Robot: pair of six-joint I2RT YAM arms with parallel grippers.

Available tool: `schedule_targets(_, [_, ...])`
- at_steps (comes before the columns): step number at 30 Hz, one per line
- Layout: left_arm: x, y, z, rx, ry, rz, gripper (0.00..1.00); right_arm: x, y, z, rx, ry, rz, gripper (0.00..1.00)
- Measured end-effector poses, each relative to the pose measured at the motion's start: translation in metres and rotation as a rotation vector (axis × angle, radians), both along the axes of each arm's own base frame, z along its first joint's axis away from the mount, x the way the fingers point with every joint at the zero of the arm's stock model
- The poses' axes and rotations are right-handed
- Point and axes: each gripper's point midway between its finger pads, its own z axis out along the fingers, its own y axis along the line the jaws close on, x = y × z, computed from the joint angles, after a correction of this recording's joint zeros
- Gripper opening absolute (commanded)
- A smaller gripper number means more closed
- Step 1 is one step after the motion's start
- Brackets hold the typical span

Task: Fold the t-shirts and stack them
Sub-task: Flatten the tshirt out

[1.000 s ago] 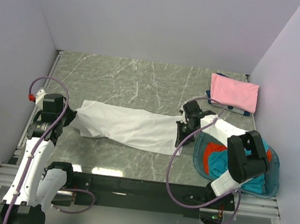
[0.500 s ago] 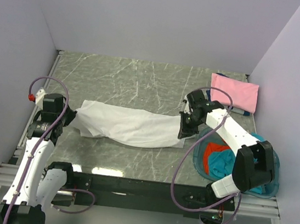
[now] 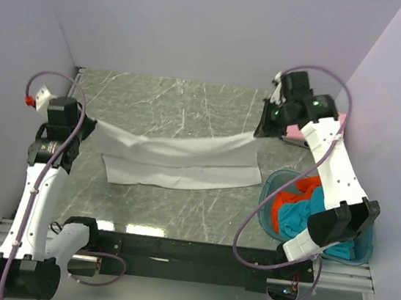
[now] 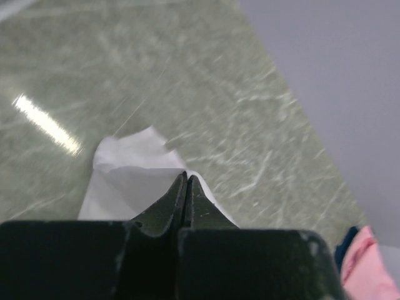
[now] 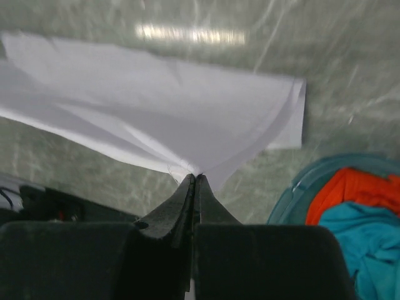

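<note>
The white t-shirt (image 3: 177,158) hangs stretched between my two grippers, its upper edge lifted and its lower part lying on the table. My left gripper (image 3: 85,124) is shut on its left end (image 4: 134,169). My right gripper (image 3: 259,132) is shut on its right end (image 5: 169,125), raised high toward the back right. The pink t-shirt (image 3: 299,130) lies folded at the back right, mostly hidden behind the right arm; its edge shows in the left wrist view (image 4: 369,269). The orange-red t-shirt (image 3: 288,200) and the teal t-shirt (image 3: 302,217) lie in the blue basket (image 3: 273,182).
The basket stands at the front right, also in the right wrist view (image 5: 306,187). Lilac walls close the left, back and right of the grey marbled table (image 3: 177,102). A black rail (image 3: 173,248) runs along the front edge.
Both grippers have lifted the white shirt's ends up and apart. The right arm swung up and back toward the pink shirt; the left rose. The shirt now hangs taut instead of lying spread out on the table.
</note>
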Motion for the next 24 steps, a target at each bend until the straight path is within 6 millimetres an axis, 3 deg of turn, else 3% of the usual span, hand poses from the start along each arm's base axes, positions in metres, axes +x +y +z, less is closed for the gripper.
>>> schedule_targets(5, [0.023,0.005,0.096,0.040,-0.194,0.006,0.00,0.030,-0.007,0.088,0.028,-0.225,-0.042,0.00])
schedule_targets(10, [0.013,0.009,0.199,0.111,-0.440,0.012,0.00,0.024,-0.014,0.154,0.071,-0.434,-0.071,0.00])
schedule_targets(15, [-0.030,0.012,0.269,0.184,-0.643,0.028,0.00,-0.007,-0.026,0.207,0.139,-0.659,-0.096,0.00])
schedule_targets(19, [-0.080,0.013,0.317,0.237,-0.820,0.057,0.00,-0.046,-0.037,0.253,0.215,-0.880,-0.106,0.00])
schedule_targets(24, [-0.140,0.013,0.367,0.273,-1.036,0.097,0.00,-0.078,-0.048,0.309,0.291,-1.113,-0.122,0.00])
